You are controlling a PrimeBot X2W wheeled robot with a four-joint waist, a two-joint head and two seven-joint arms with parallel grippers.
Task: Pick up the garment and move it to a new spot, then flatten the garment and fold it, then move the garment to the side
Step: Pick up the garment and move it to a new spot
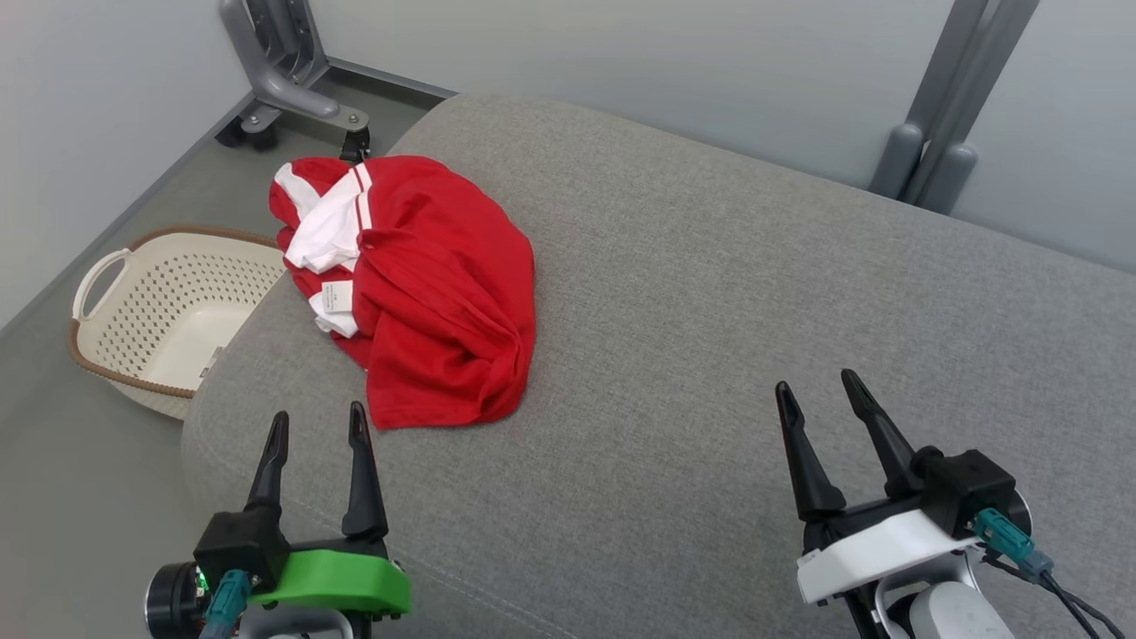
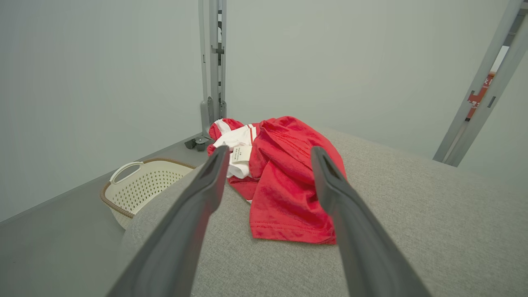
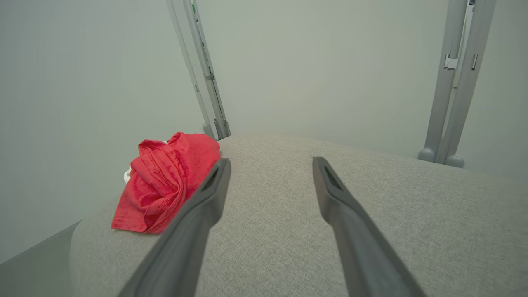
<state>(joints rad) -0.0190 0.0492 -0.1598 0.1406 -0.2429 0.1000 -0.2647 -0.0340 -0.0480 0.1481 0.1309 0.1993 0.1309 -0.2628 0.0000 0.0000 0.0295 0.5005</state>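
Garment [image 1: 444, 293] red, white panel with white stripes. Cushion [image 1: 754, 337] grey woven. Basket [image 1: 169, 311] cream, perforated, brown rim. Left gripper [image 1: 319, 426] fingers black, green mount; right gripper [image 1: 821, 395] white mount.

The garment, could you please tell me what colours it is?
The garment is red with white trim, clearest in the head view.

The garment [image 1: 426, 293] lies on the cushion [image 1: 710, 311] toward ten o'clock, the basket [image 1: 169, 311] on the floor [image 1: 53, 497] beside it at nine, the left gripper [image 1: 319, 414] at seven, the right gripper [image 1: 815, 382] at five.
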